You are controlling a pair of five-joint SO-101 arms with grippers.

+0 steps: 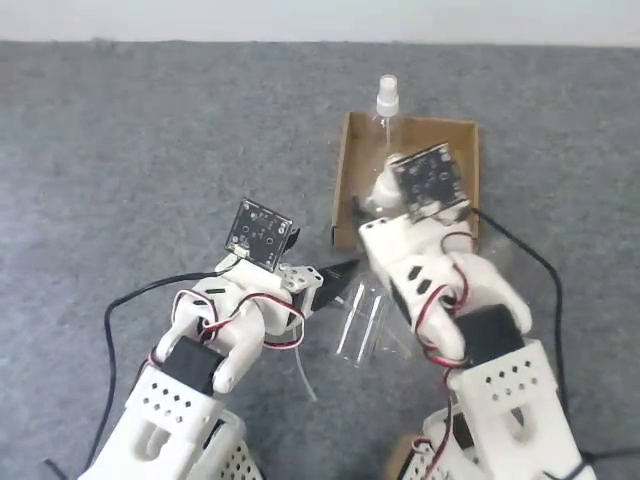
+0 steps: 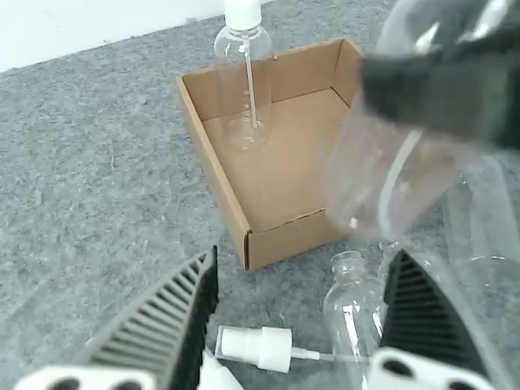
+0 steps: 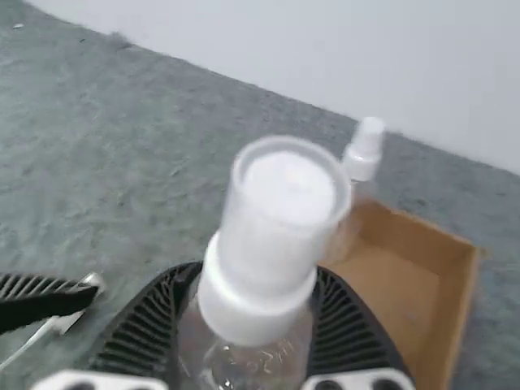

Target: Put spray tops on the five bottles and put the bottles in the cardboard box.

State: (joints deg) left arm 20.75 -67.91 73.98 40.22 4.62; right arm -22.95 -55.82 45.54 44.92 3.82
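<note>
Brown cardboard box (image 1: 342, 180) sits open toward the far edge of the grey-carpeted desk (image 1: 150, 140), right of centre. One clear plastic bottle with a white spray top (image 1: 388, 108) stands upright inside it, against the far wall toward the left corner. The right gripper (image 3: 260, 276) is clamped on a second clear bottle (image 2: 382, 179), already fitted with a white spray top (image 3: 280, 211), and holds it tilted over the near part of the box; whether it touches the box floor cannot be told. The left gripper (image 2: 305, 253) hovers with its fingers apart just outside the box's near wall. Between those fingers a loose white spray top with its thin tube (image 2: 256, 345) lies on the desk beside an uncapped clear bottle (image 2: 353, 313). More uncapped clear bottles (image 1: 362, 318) lie between the two arms.
</note>
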